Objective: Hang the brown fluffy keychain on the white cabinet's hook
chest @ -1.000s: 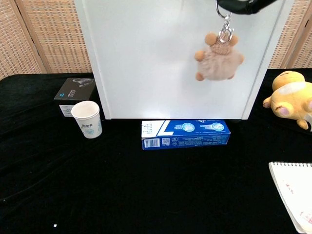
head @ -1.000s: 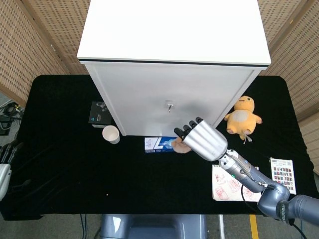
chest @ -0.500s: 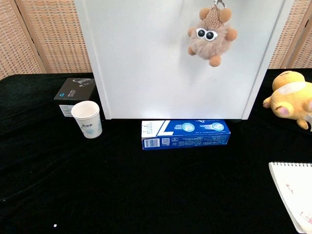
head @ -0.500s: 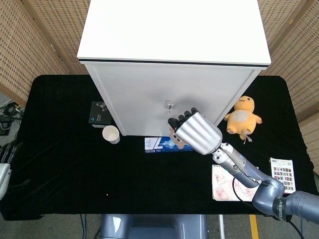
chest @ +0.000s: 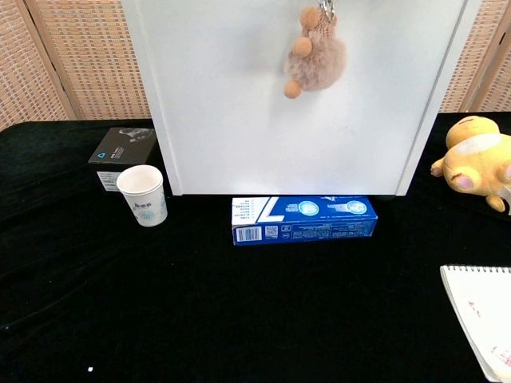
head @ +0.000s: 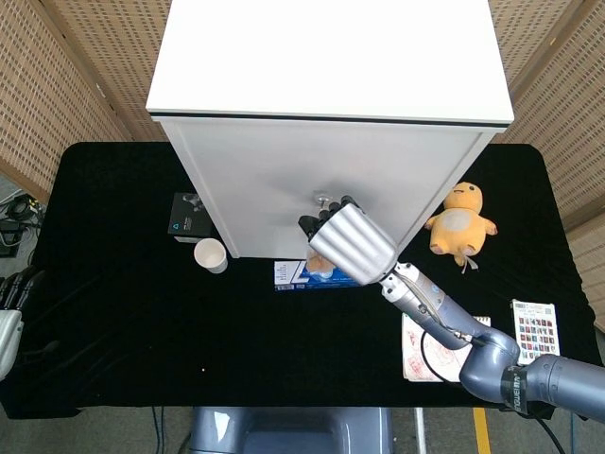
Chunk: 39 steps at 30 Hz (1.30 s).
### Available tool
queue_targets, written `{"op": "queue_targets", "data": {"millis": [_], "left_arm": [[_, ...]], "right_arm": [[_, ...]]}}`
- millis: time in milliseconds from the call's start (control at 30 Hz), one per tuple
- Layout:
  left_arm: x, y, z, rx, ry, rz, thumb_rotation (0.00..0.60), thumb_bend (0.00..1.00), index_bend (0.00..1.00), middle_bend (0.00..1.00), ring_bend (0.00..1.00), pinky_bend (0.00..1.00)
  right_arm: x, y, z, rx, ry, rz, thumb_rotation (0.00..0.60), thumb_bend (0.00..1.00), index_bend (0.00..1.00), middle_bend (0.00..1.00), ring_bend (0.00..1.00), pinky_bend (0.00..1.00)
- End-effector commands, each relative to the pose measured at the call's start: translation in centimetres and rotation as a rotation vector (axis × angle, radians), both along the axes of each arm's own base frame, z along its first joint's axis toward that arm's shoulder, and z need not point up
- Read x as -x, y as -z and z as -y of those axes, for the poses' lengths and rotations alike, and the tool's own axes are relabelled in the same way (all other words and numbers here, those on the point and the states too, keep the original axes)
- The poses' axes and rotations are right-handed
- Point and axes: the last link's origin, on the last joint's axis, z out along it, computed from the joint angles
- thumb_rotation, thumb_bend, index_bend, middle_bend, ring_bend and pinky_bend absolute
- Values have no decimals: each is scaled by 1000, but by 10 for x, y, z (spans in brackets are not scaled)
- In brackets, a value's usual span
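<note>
The right hand point(head: 348, 243) is raised against the white cabinet point(head: 321, 180) front, fingertips beside the hook point(head: 324, 199).

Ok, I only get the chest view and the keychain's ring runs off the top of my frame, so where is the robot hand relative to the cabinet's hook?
Observer: In the head view the right robot hand is up against the front of the white cabinet, its fingertips just below the hook.
Operator: Is the ring on the hook?
Observer: I cannot tell. From above, the hand hides the brown fluffy keychain.
Operator: And the other one?
Observer: The left robot hand is at the left edge of the table, holding nothing.
</note>
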Motion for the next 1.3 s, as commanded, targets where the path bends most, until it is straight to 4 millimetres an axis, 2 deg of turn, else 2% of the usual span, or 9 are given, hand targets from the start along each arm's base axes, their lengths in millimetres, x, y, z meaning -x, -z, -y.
{"op": "queue_targets", "data": {"millis": [33,467,1300], "left_arm": [[0,0,0,-2,0,0,600,0,0,0,0,0],[1,-1,0,-6,-4,0,600,0,0,0,0,0],[1,-3,-1,-11,-4,4,600,0,0,0,0,0]], "right_arm": [[-6,2,2,7,2,-12,600,658,751,941,914,1000],[-9,6,13,25,42,-27,600,648,751,941,914,1000],[-10,14,16,127,44,-83,600,618,749,941,914,1000]]}}
